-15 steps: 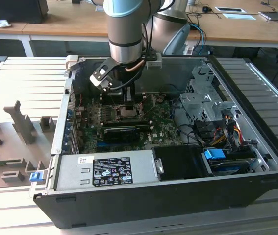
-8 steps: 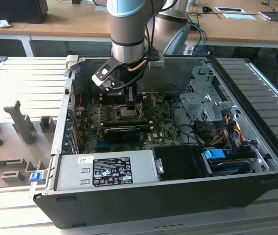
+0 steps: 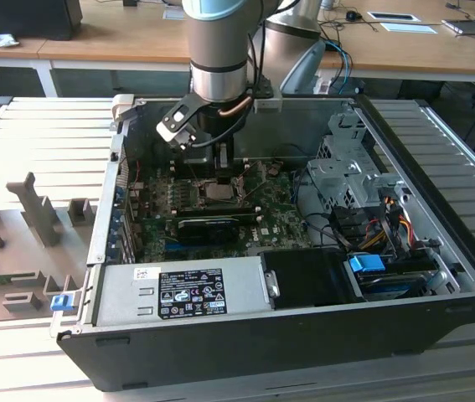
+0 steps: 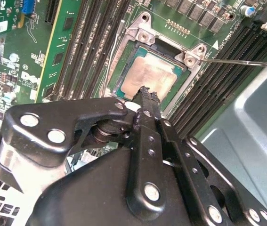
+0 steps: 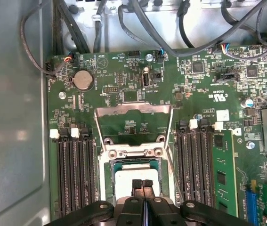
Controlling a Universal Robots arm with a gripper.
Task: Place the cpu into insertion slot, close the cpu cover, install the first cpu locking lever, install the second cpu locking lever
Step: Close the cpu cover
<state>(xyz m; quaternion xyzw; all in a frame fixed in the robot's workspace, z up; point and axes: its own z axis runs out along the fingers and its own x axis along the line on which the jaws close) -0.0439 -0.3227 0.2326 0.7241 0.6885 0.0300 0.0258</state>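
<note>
The cpu (image 4: 152, 75) lies flat in the slot (image 5: 133, 151), metal top up, so I judge the first step done and closing the cover (image 5: 133, 109) the step in hand. In the exterior view the slot sits mid-board inside the case (image 3: 304, 343), with the black card (image 3: 208, 226) at its 6 o'clock and the drive cage (image 3: 346, 159) toward 3 o'clock. The arm drops onto it from 12 o'clock. The gripper (image 5: 142, 183) has its fingers pressed together with nothing between them, tips low over the chip's edge; whether they touch it I cannot tell. Being square, the cpu has no real long axis. Its sides run parallel to the slot's rim and it shows no tilt. The cover stands swung open off its hinge edge, on the side of the slot away from the fingers. One lever (image 4: 237, 61) juts out free as a thin rod beside the slot. The next move, as I judge it, calls for getting the closed tips behind the cover's free edge and pressing it flat without nudging the cpu.
</note>
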